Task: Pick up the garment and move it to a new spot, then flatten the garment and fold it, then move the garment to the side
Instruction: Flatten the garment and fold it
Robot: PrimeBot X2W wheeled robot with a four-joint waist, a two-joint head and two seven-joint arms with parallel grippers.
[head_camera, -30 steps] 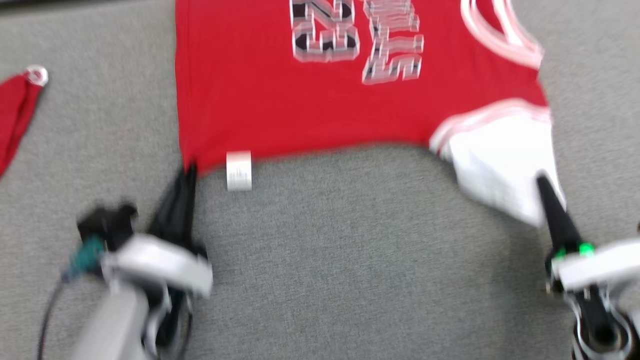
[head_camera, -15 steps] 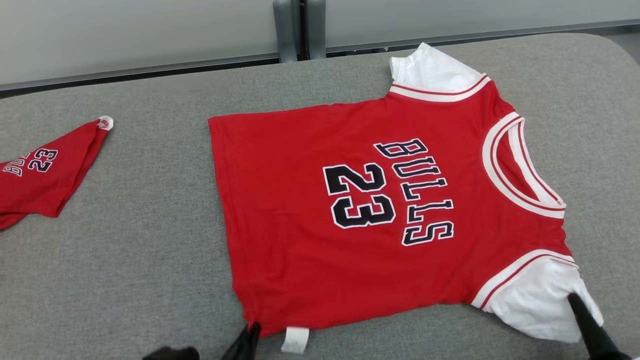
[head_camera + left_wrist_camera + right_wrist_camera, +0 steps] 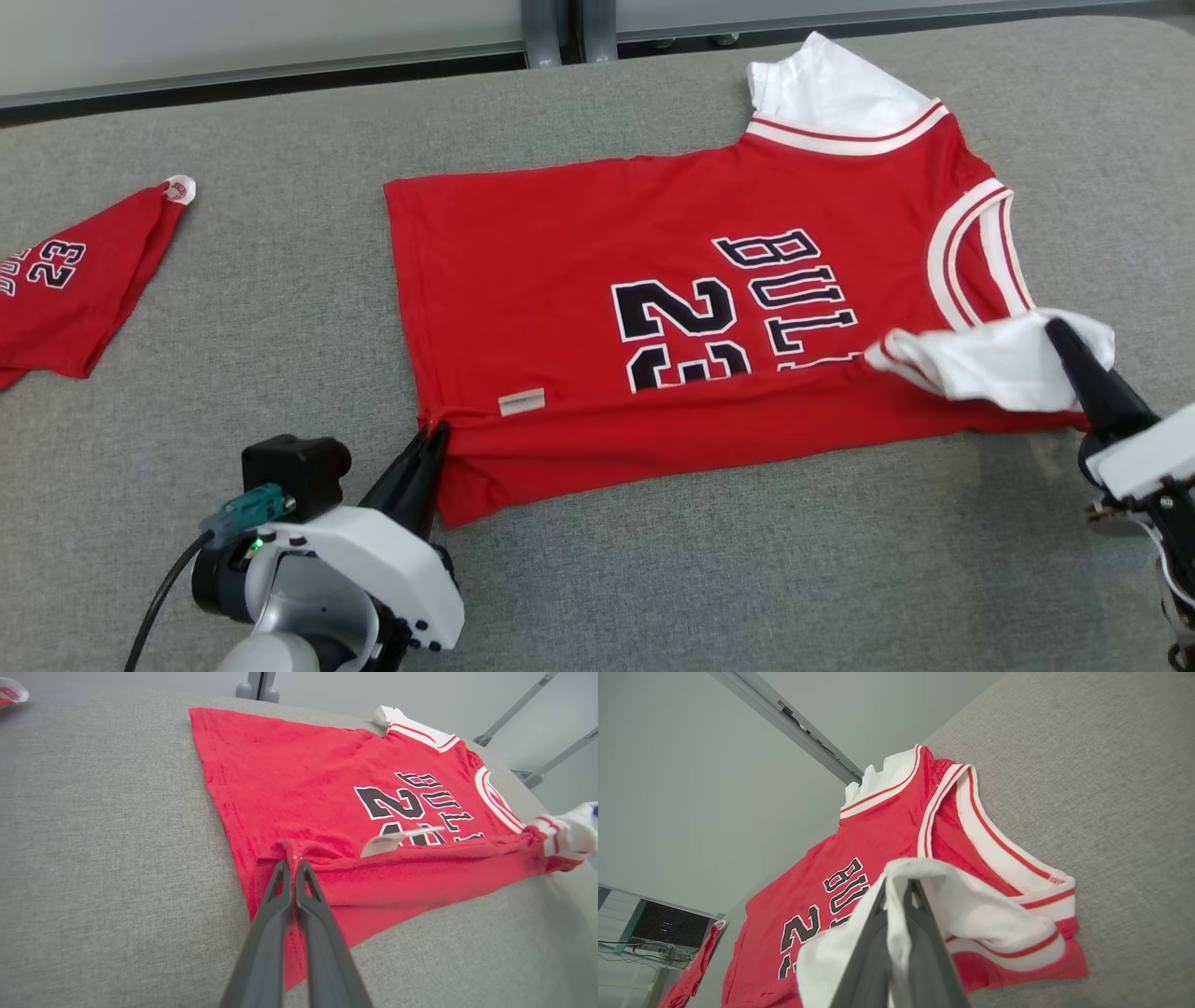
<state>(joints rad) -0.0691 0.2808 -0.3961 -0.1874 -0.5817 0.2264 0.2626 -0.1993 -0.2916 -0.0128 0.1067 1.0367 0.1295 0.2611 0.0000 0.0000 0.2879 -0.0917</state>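
The garment [image 3: 560,271] is a red jersey with white sleeves and black "BULLS 23" lettering, spread on the grey table. Its near edge is lifted and turned over toward the far side, covering the lower part of the print. My left gripper [image 3: 434,434] is shut on the near hem corner [image 3: 293,851]. My right gripper [image 3: 1060,329] is shut on the near white sleeve [image 3: 999,364], lifted over the jersey's body. The sleeve cloth [image 3: 971,905] drapes over the right fingers in the right wrist view. The far sleeve [image 3: 822,89] lies flat.
A second red garment [image 3: 65,280] with "23" on it lies at the table's left edge. The grey padded table [image 3: 747,560] has bare room in front and to the left of the jersey. A wall and a metal post [image 3: 551,28] stand behind the table.
Both grippers have carried the near edge of the jersey up and toward the far side, folding it over the print. The head camera has also shifted.
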